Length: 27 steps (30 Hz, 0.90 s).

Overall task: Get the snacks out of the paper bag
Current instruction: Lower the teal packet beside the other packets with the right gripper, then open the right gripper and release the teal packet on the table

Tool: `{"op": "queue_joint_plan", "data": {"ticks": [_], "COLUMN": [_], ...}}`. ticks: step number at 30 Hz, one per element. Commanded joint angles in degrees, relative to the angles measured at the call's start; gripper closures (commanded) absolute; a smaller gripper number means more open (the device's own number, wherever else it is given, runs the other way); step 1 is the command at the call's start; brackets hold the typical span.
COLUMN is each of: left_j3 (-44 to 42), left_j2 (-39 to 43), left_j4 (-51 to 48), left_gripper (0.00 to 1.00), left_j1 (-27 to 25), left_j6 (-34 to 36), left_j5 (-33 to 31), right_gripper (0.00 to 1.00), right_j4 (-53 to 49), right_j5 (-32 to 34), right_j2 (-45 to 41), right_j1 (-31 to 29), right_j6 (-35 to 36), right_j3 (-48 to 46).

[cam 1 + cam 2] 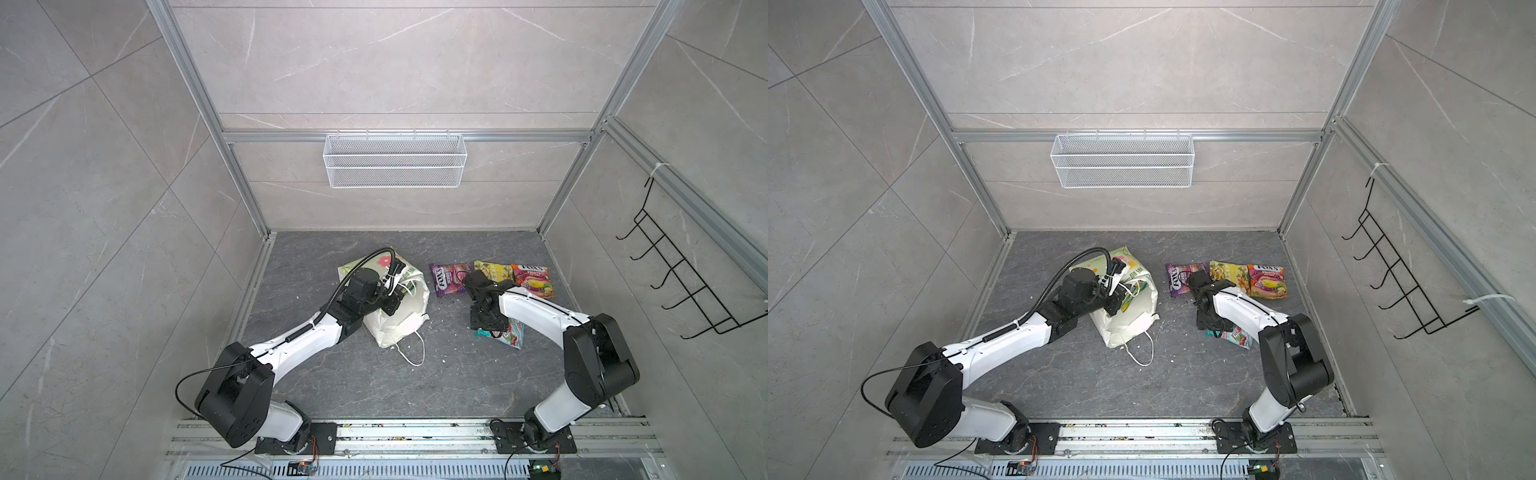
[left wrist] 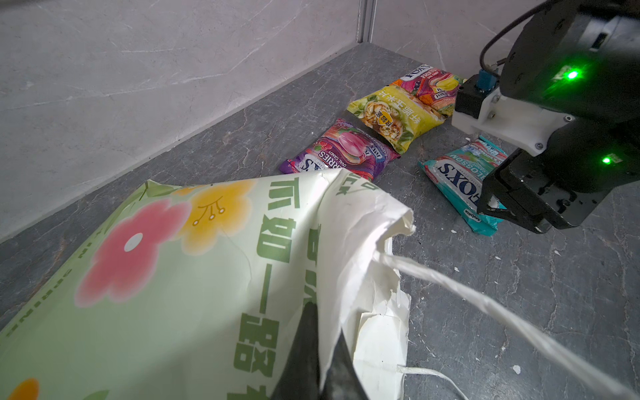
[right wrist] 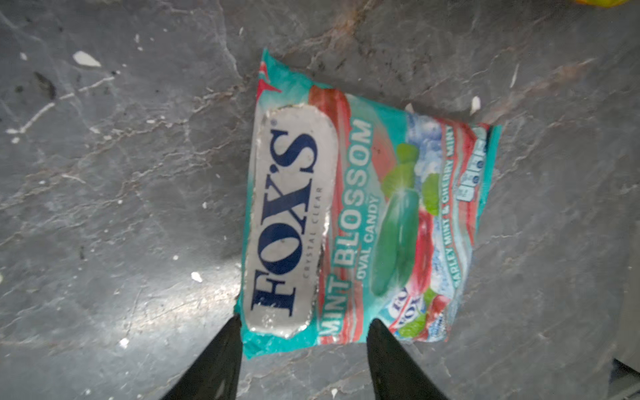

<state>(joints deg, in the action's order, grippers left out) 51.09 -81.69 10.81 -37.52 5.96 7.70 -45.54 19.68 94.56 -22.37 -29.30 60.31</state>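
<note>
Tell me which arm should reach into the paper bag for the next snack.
Right: the right pincer is open and empty above the teal packet; the left pincer is shut on the rim of the paper bag.

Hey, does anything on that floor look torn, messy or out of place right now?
Yes. The paper bag lies crumpled with a ragged, torn mouth, and small white flecks are scattered over the dark floor around it. The teal packet has a white logo patch that looks scuffed at its edges.
</note>
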Motion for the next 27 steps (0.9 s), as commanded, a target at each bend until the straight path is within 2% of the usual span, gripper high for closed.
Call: {"op": "queue_joint_plan", "data": {"ticks": [1, 7, 14, 27], "left_j3": [0.3, 0.1, -1.5, -0.7], "left_j2": [1.3, 2.6, 3.2, 2.9], "left_j4": [2.3, 1.6, 2.7, 2.3], "left_gripper": [1.0, 1.0, 1.0, 1.0], "left_j1": [0.1, 0.1, 0.1, 0.1], "left_j6": [-1.2, -0.5, 0.1, 0.4], "left_j5": [0.7, 0.3, -0.9, 0.4], "right_gripper": [0.41, 0.48, 0.63, 0.67], "right_j4": [-0.5, -1.1, -3.0, -5.0], "right_j5": [3.4, 4.0, 5.7, 12.1], "right_j2": [3.3, 4.2, 5.1, 11.2], "right_j1": [0.3, 1.6, 4.4, 9.0], "right_j6": [-2.1, -2.5, 0.7, 4.6], "right_j3": [0.5, 1.1, 2.0, 5.1]}}
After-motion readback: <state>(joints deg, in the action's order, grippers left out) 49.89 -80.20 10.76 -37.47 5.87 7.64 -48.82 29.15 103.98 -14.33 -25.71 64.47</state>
